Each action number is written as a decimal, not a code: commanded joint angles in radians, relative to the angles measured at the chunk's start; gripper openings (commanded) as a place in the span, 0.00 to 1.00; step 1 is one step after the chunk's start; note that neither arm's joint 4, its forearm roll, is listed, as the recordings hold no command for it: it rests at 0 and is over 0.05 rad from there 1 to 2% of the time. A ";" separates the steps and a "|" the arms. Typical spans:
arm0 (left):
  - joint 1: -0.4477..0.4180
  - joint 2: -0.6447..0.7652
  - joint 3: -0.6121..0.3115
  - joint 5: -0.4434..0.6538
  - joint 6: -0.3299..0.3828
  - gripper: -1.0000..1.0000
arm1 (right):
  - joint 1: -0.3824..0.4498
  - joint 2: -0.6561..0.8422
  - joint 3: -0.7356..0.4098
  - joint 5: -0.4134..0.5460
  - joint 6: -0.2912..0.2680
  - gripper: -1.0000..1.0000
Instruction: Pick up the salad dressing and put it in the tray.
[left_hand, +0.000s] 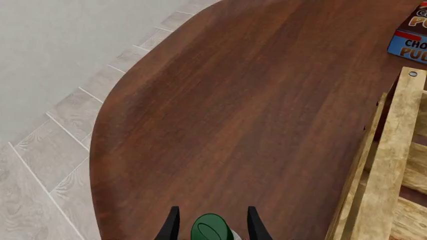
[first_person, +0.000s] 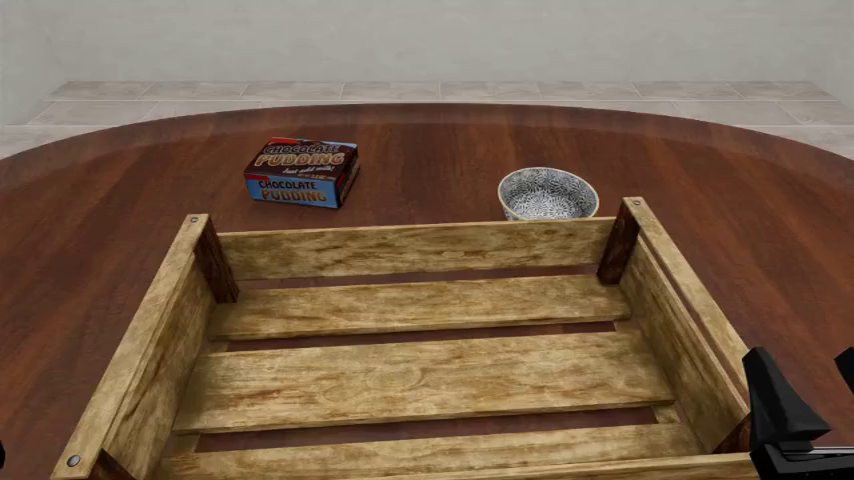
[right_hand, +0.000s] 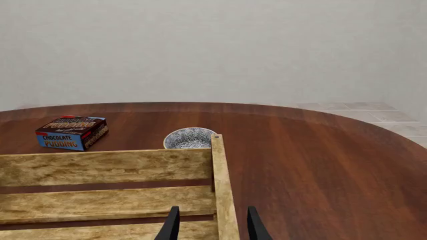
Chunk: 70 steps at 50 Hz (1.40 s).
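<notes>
In the left wrist view the dark green cap of the salad dressing (left_hand: 212, 228) shows between the two fingers of my left gripper (left_hand: 213, 225). The fingers stand apart on either side of the cap with gaps, so the gripper is open. The bottle's white body is almost hidden. The bottle and the left gripper are out of the front view. The tray (first_person: 400, 250) is a large light-wood crate in the middle of the table; its wall also shows in the left wrist view (left_hand: 390, 165). My right gripper (first_person: 817, 400) is open and empty over the tray's right wall (right_hand: 223, 185).
A blue-red chocolate pudding box (first_person: 303, 171) lies beyond the tray's far left corner. A small white patterned bowl (first_person: 547, 193) stands just beyond the far wall. The round table's edge (left_hand: 93, 150) and the tiled floor lie past the bottle.
</notes>
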 joint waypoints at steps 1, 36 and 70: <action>0.008 0.033 0.031 -0.043 0.001 1.00 | -0.002 0.000 -0.001 0.001 -0.001 1.00; 0.016 0.155 0.107 -0.154 0.000 1.00 | -0.008 0.000 0.002 0.002 0.002 1.00; 0.018 0.288 0.136 -0.257 -0.018 0.00 | -0.021 0.000 0.001 0.002 0.010 1.00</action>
